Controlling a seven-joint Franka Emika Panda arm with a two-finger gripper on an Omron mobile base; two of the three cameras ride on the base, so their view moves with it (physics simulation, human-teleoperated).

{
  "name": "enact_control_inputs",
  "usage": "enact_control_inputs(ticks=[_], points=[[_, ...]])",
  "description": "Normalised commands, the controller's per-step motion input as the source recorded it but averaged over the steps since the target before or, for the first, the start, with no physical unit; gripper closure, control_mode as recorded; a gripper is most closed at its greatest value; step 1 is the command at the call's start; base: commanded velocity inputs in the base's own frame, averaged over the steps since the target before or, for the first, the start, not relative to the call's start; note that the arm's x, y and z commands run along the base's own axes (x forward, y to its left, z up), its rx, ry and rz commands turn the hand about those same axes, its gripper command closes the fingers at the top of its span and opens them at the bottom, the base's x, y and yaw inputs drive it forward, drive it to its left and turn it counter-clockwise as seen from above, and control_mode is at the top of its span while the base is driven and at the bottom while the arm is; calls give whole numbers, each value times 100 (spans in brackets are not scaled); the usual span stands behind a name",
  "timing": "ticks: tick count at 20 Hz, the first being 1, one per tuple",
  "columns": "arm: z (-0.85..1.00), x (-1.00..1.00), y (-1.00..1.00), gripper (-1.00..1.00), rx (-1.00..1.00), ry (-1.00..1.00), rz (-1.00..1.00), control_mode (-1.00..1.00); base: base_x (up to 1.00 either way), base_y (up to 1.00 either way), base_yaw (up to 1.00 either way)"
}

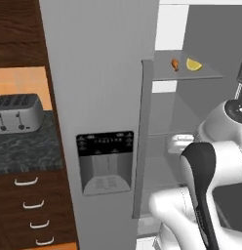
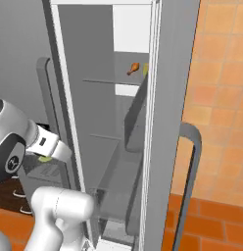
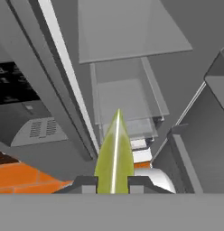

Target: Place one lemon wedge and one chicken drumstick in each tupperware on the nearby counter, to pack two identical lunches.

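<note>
One lemon wedge [image 3: 114, 158] clamped in the end effector [image 3: 112, 182], hand view; drumstick [image 1: 175, 64] on fridge shelf [image 1: 211, 74], left base view.

A chicken drumstick [image 1: 175, 64] lies just left of a lemon wedge [image 1: 193, 65] on a shelf [image 1: 211, 74] inside the open fridge [image 1: 101, 73], right of a toaster [image 1: 17, 113] on the desk [image 1: 30, 151].

Two lemon wedges: one [image 1: 193, 65] on the fridge shelf [image 1: 211, 75], another [image 3: 114, 155] pinched in the tool [image 3: 112, 184]. One drumstick [image 1: 175, 64] lies beside the shelf wedge. One toaster [image 1: 18, 113] stands on the desk [image 1: 25, 151].
</note>
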Motion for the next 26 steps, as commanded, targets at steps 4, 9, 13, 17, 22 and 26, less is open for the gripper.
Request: enact_control_inputs(ticks=[4, 9, 13, 17, 22, 26], points=[[0, 0, 0, 100, 0, 0, 0, 100, -22, 100, 2], [0, 0, 0, 100, 0, 0, 0, 100, -2, 100, 0], [0, 0, 0, 100, 0, 0, 0, 100, 0, 100, 0], [0, 0, 0, 100, 0, 0, 0, 100, 5, 100, 0], [0, 0, 0, 100, 0, 0, 0, 100, 32, 100, -5], [0, 0, 0, 100, 0, 0, 0, 100, 76, 100, -3]])
